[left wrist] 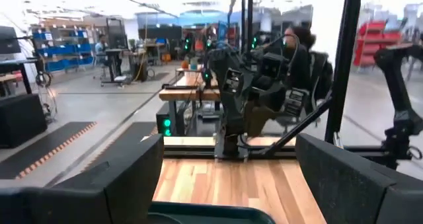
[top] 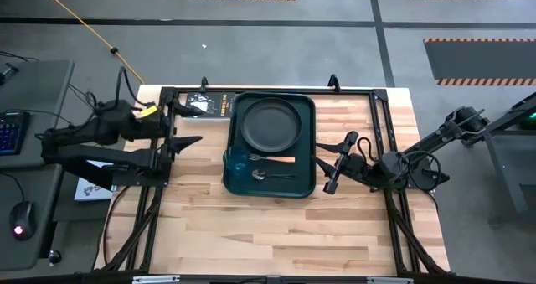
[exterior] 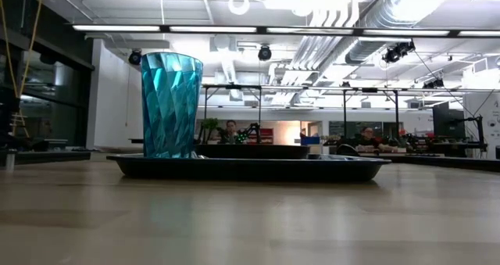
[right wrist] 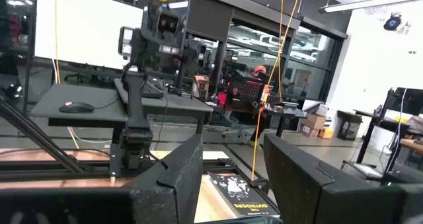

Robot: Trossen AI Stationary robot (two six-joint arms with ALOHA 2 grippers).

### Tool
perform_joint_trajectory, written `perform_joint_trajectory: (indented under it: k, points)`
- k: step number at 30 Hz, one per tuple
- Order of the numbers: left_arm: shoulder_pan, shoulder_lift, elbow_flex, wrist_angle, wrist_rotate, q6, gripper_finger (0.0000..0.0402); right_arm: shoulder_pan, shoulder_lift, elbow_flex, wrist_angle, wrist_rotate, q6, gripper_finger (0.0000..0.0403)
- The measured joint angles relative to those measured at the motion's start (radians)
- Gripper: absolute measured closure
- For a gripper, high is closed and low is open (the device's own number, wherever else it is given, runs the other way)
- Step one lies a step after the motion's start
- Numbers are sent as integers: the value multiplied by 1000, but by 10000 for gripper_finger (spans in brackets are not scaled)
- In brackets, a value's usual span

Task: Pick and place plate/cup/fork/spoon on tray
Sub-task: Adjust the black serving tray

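Observation:
The dark green tray (top: 310, 142) lies in the middle of the table. On it are the dark grey plate (top: 270, 122) at the far end, the teal cup (top: 235, 160) standing upright at the near left corner, the orange-handled fork (top: 275, 159), and the silver spoon (top: 270, 175) just nearer than the fork. The low view shows the cup (exterior: 170, 105) standing on the tray (exterior: 312, 168), with the plate (exterior: 250, 150) behind it. My left gripper (top: 194, 123) is open and empty to the left of the tray. My right gripper (top: 337, 162) is open and empty to the right of it.
A black printed book (top: 209, 105) lies at the far edge, left of the tray; it also shows in the right wrist view (right wrist: 234, 194). A dark metal frame (top: 381, 116) runs along the table's sides. Bare wood (top: 268, 234) lies nearer than the tray.

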Motion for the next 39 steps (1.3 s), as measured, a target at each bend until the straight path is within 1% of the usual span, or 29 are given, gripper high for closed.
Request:
perform_joint_trajectory:
  k: [3,7,13,16,24,39]
  points:
    - [0,-74,-103,50,5,-11,69,0,0,0,0,0,14,249]
    - [0,-139,-234,127,52,22,69,0,0,0,0,0,14,249]
    - [-1,-181,-410,329,55,2,69,0,0,0,0,-1,14,249]
    - [-1,-183,-454,387,54,-10,69,0,0,0,0,-2,14,249]
    - [-1,-187,-461,402,52,-81,69,0,0,0,0,-4,14,249]
    - [-2,-214,-399,401,73,-28,69,0,0,0,0,-4,21,249]
